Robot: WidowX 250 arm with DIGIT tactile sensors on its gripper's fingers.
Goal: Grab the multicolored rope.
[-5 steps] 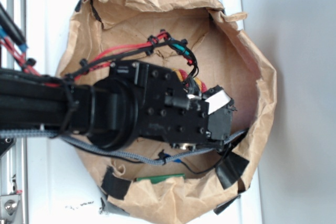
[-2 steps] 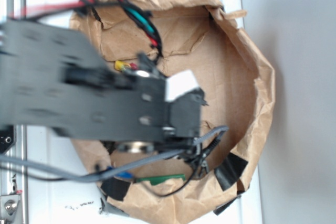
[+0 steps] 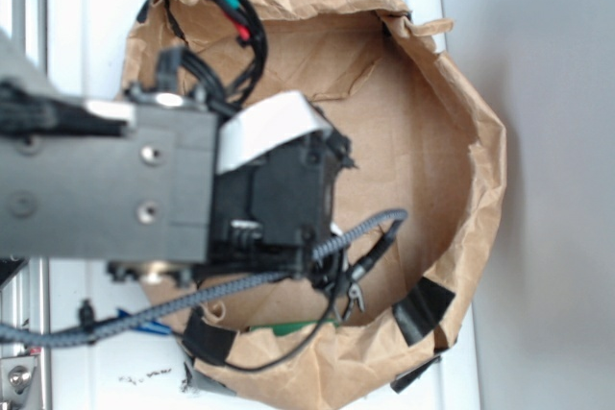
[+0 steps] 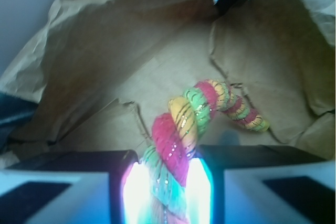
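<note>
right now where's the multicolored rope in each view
Exterior: the multicolored rope is not visible; the arm and gripper cover the middle of the brown paper bag.
Wrist: the rope rises from between the gripper's two fingers at bottom centre, which are closed on it, and curves up and right.
Shared landmark: the crumpled paper bag walls around both scenes.

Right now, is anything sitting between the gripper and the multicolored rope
No. In the wrist view the multicolored rope is already pinched between the gripper fingers, with nothing else visible between them. Its free end curves out over the brown paper lining. The exterior view hides the rope behind the arm.
</note>
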